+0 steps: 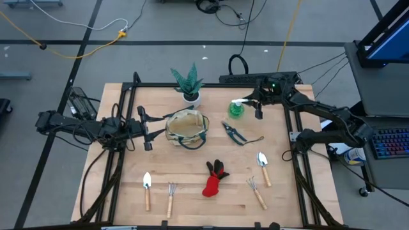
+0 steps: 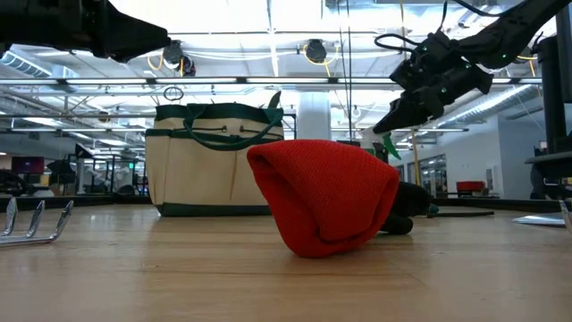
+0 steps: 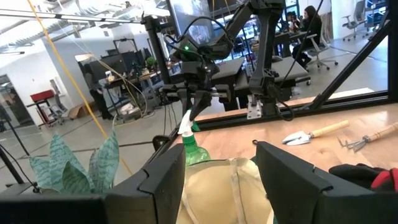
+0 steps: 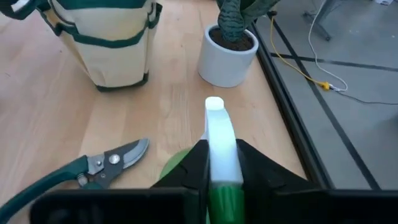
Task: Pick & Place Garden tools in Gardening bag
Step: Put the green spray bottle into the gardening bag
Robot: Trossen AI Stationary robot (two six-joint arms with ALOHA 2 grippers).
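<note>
- My right pincer [image 4: 214, 163] is clenched on the white nozzle head of the green spray bottle [image 1: 236, 108], which stands upright near the counter's [image 1: 307, 211] far edge, toward its right side.
- The gardening bag [image 1: 186, 128] sits near the middle of the counter, just toward the left edge from the bottle, its mouth open upward; the potted plant [image 1: 190, 86] stands just beyond it toward the far edge.
- I judge the coming move as a lift and a short carry toward the left edge, clearing the bag's rim and loop handles.
- My left pincer [image 1: 146, 128] waits released beside the bag on its left-edge side, fingers pointing at it.
- Pruning shears [image 1: 235, 133] lie between bottle and near edge, well clear of the carry path.
- The glove [image 1: 214, 179], trowels and hand rakes remain along the near edge, not yet bagged.
</note>
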